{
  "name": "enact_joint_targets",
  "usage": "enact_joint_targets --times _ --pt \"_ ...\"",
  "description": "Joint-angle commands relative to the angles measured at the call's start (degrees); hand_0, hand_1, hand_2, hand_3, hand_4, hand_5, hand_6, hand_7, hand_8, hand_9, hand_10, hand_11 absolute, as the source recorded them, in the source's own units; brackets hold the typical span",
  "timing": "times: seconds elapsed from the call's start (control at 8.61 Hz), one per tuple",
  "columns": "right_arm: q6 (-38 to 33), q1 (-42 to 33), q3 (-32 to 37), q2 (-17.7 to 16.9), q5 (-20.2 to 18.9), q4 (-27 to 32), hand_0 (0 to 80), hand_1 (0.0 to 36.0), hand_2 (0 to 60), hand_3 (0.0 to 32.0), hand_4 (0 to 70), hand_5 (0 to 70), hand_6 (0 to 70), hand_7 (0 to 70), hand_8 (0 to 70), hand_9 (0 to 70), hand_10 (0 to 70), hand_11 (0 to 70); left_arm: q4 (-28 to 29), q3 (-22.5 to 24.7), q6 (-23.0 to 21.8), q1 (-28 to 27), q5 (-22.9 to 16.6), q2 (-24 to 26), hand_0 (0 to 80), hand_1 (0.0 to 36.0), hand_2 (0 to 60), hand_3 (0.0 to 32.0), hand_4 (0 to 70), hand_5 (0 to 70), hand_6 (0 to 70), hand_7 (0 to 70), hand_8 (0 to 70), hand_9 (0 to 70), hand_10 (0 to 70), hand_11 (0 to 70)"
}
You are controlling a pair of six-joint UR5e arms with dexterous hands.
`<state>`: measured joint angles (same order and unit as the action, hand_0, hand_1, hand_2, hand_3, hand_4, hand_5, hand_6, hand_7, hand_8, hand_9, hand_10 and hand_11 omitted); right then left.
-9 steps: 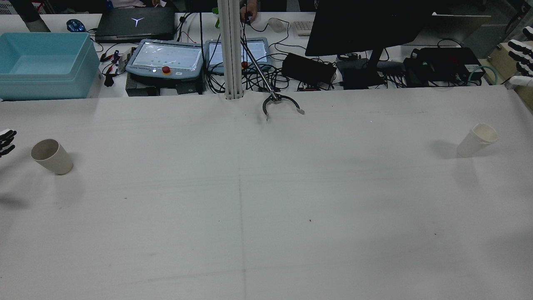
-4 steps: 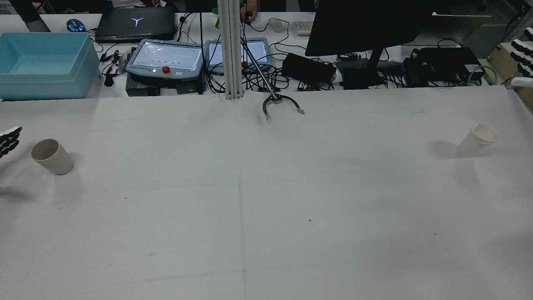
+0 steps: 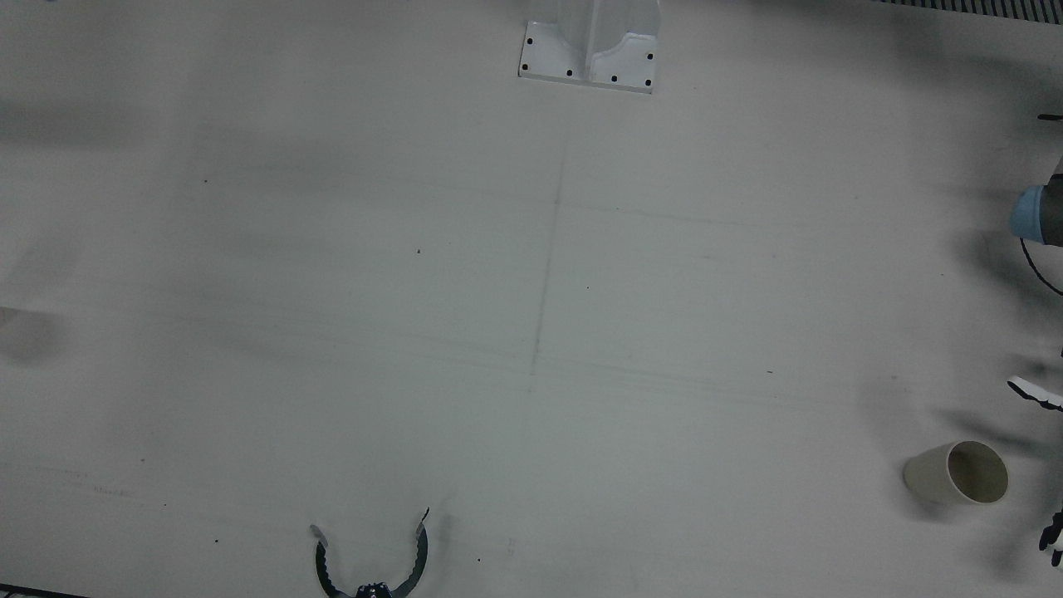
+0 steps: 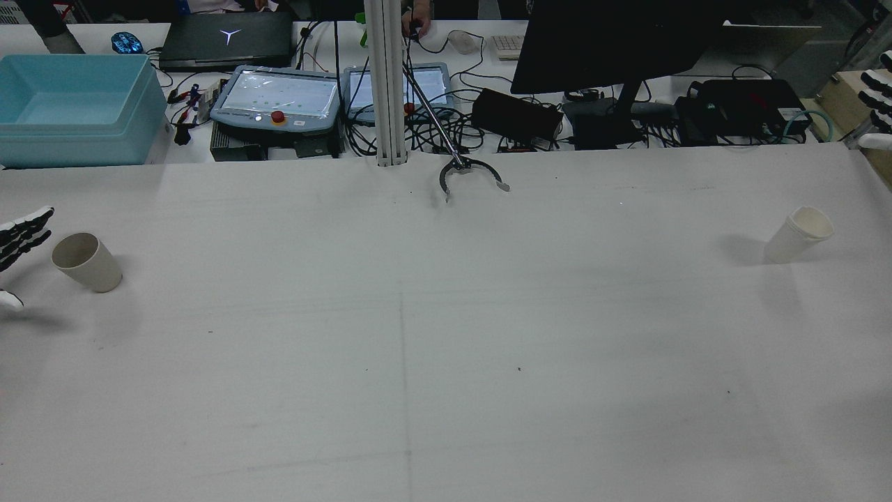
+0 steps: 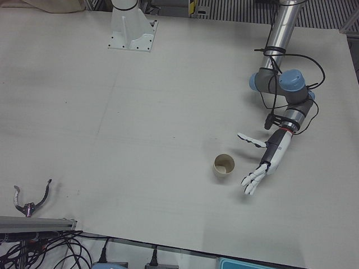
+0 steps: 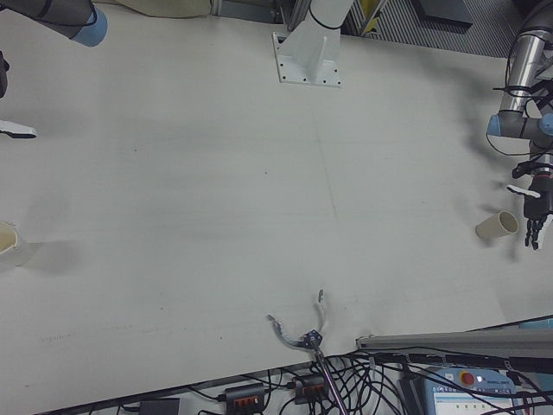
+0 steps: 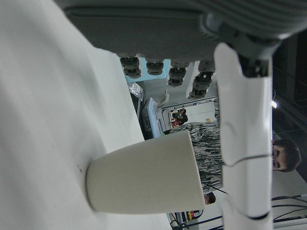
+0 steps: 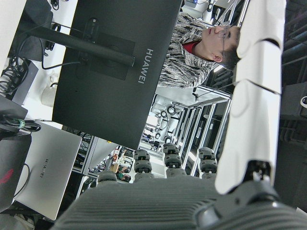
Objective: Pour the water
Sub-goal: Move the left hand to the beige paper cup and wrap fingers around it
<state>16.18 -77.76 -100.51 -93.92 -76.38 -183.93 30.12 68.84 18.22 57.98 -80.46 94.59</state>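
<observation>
1. The left hand (image 5: 263, 162) hovers just beside the beige paper cup (image 5: 223, 166), fingers spread wide with the thumb apart, holding nothing. In the left hand view the cup sits straight ahead of the palm, between thumb and fingers, not yet touched.
2. That cup stands upright on the white table (image 4: 446, 335) near its left edge. Whether it holds water cannot be told.
3. It looks light and thin-walled, so I judge it will crush or tip under a hard squeeze. The best hold is around the middle of the wall, fingers on one side and thumb opposite, below the rim, with a gentle closing.
4. Well apart, near the table's right edge, stands a white paper cup (image 4: 798, 234), which looks like a nested stack. It would likely be just as light and easy to knock over.
5. The right hand (image 4: 877, 104) shows only at the rear view's far right edge, raised beyond that cup and away from it. Its fingers look extended and empty.
6. Farther off, a black curved clamp (image 4: 468, 174) lies at the table's far edge, with a teach pendant (image 4: 279, 101) on the desk behind.
</observation>
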Motion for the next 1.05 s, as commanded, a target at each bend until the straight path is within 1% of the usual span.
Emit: enact_joint_targets --times 0.0,0.23,0.58,0.7,0.93 --pt "0.17 -0.11 0.40 -0.91 0.00 0.15 57.2 23.2 4.6 1.2 0.0 9.6 15.2 5.8 10.0 9.2 0.0 0.0 -0.50 -0.11 0.41 -6.80 3.89 1.38 67.7 16.4 0.0 0.0 27.7 0.0 11.8 4.4 7.1 0.4 4.6 8.9" --pt "0.17 -0.38 0.49 -0.91 -1.23 0.15 56.8 23.1 4.3 0.6 0.0 9.4 14.2 3.4 9.4 8.7 0.0 0.0 -2.08 -0.11 0.24 -7.36 4.17 3.31 67.0 16.1 0.0 0.0 28.1 0.0 12.0 4.5 7.3 0.5 4.5 8.7" --pt "0.26 -0.47 0.49 -1.00 -1.32 0.15 56.6 23.0 3.8 0.8 0.0 9.3 13.7 2.4 9.5 8.8 0.0 0.0 -4.01 -0.19 -0.03 -7.36 4.25 5.08 70.0 16.9 0.0 0.0 29.1 0.0 12.7 5.6 7.5 0.8 4.5 8.8" --pt "0.26 -0.47 0.67 -0.91 -1.23 0.15 56.5 23.0 4.1 0.8 0.0 9.4 14.1 2.8 9.8 9.2 0.0 0.0 -4.10 -0.19 -0.11 -7.36 4.34 5.08 72.6 17.5 0.0 0.0 29.3 0.0 13.0 6.0 7.7 1.0 4.4 8.7" --pt "0.17 -0.73 0.67 -0.91 -1.32 0.15 56.2 22.9 4.7 0.2 0.0 9.3 14.2 2.5 9.9 9.3 0.0 0.0 -4.89 -0.19 -0.11 -7.27 4.34 5.95 72.8 17.5 0.0 0.0 30.2 0.0 13.5 6.7 7.8 1.1 4.6 9.0"
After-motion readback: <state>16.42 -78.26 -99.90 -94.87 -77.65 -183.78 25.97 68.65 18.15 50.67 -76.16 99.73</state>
